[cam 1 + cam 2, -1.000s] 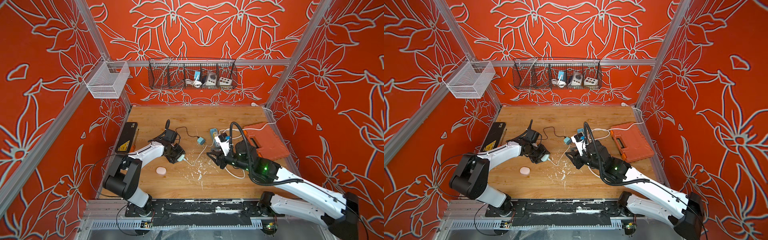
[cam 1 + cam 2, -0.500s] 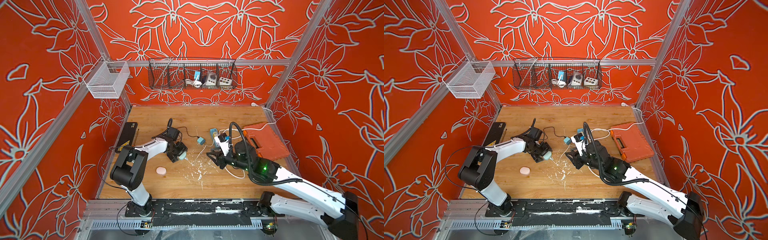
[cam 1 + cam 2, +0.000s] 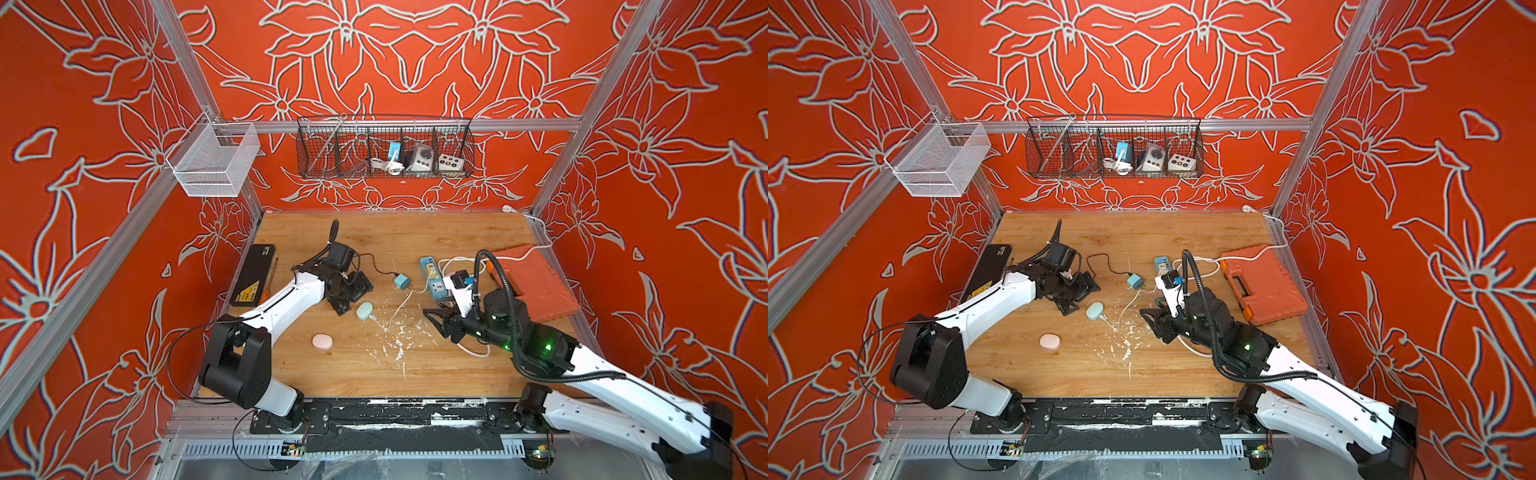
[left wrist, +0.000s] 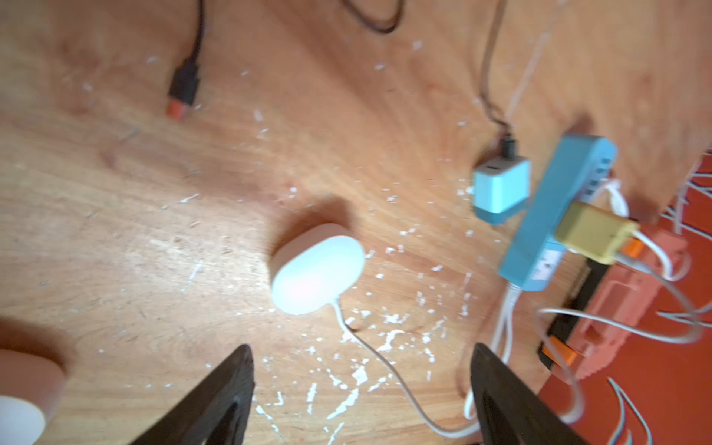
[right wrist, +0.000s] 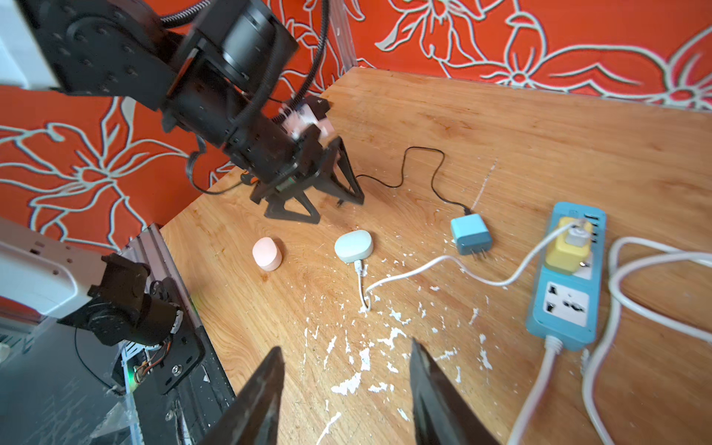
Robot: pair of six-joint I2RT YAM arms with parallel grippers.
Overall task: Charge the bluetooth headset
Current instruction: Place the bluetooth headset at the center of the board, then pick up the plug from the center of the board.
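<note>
Pink pod [image 3: 322, 342], blue adapter [image 3: 401, 281] near probable headset case [image 3: 364, 310]

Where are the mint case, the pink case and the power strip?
mint case [image 5: 353, 246], right wrist view, lid middle.
pink case [image 5: 266, 253], right wrist view, top middle.
power strip [image 5: 558, 333], right wrist view, blue cord end.

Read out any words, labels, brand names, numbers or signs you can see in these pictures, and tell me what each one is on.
Nothing here can be read outright.
Yellow sticker on the black box: dark print, too small to read.
Pale sticker on the blue power strip: blurred, unreadable.
</note>
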